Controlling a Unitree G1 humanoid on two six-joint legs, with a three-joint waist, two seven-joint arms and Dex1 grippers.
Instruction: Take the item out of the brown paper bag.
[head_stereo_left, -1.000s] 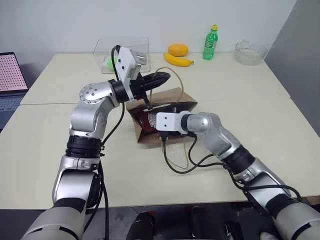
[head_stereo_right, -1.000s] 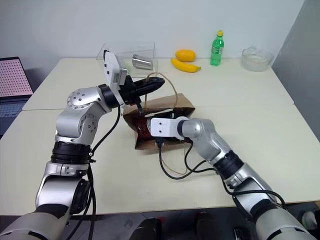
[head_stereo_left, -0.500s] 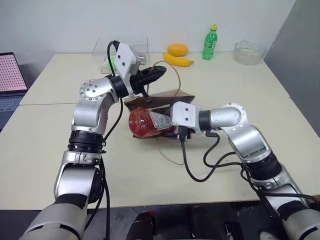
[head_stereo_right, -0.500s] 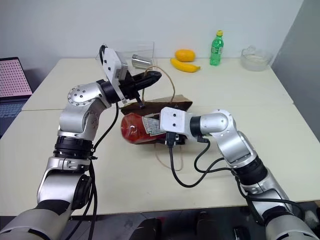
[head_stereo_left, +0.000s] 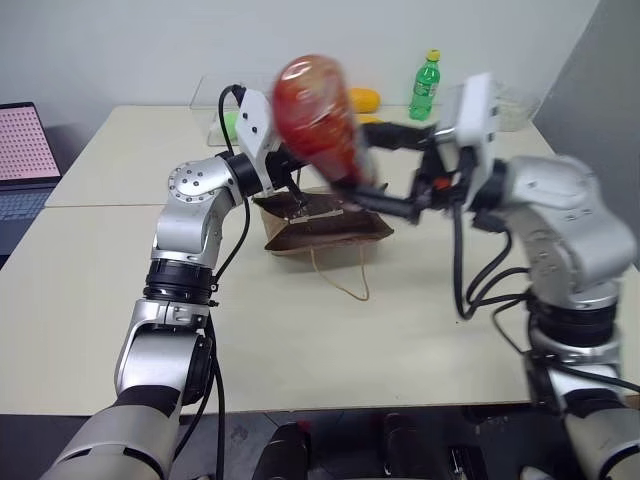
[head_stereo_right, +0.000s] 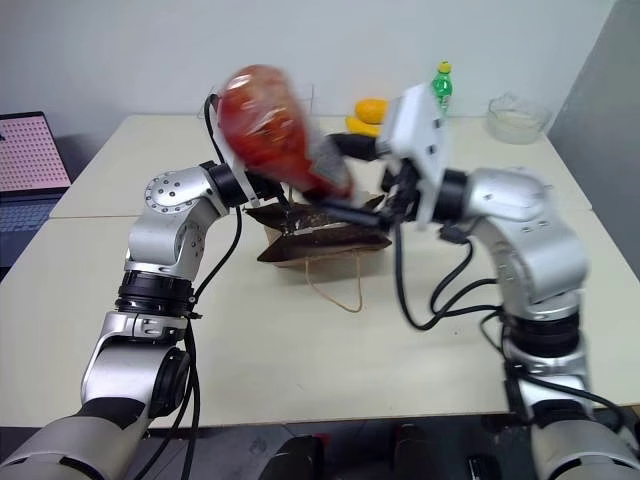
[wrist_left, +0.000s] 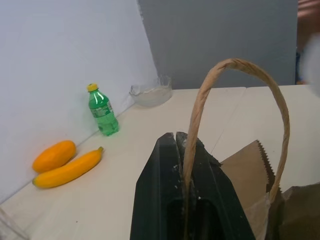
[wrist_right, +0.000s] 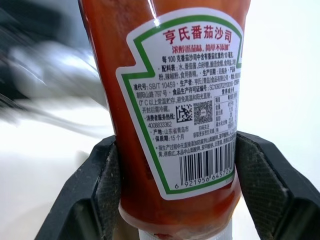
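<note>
One step is judged left, setting down: the bottle (wrist_right: 170, 100), clamped between the right gripper (wrist_right: 172, 200) fingers, is held clear above the paper bag (head_stereo_left: 325, 228), whose handle (wrist_left: 235, 100) is pinched by the closed left gripper (wrist_left: 187, 165).

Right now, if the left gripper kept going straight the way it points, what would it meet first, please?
Probably nothing nearby: past the left gripper, shut on the bag's handle, lies bare table. The banana and green bottle sit off to one side, though depth is uncertain.
</note>
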